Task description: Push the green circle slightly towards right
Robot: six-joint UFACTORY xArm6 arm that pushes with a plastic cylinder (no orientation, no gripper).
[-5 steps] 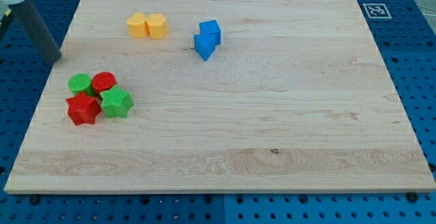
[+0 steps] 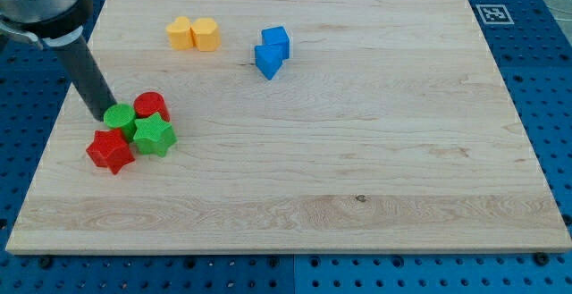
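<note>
My tip sits at the view's left of the counter, touching or just about touching the left edge of the green circle; the rod slants up toward the view's top left. No end effector here, only the bare rod, so nothing opens, closes or holds anything. The green circle lies in a tight cluster near the counter's left edge: the red circle is just to its right and slightly higher, the green star is at its lower right, and the red star is right below it (all four look packed together, exact contacts hard to call). Well apart, near the view's top, two yellow blocks sit side by side, touching; their shapes are not clear enough to name. To their right, two blue blocks touch each other, one slightly above and right of the other. A square marker sits past the counter's top right corner.
</note>
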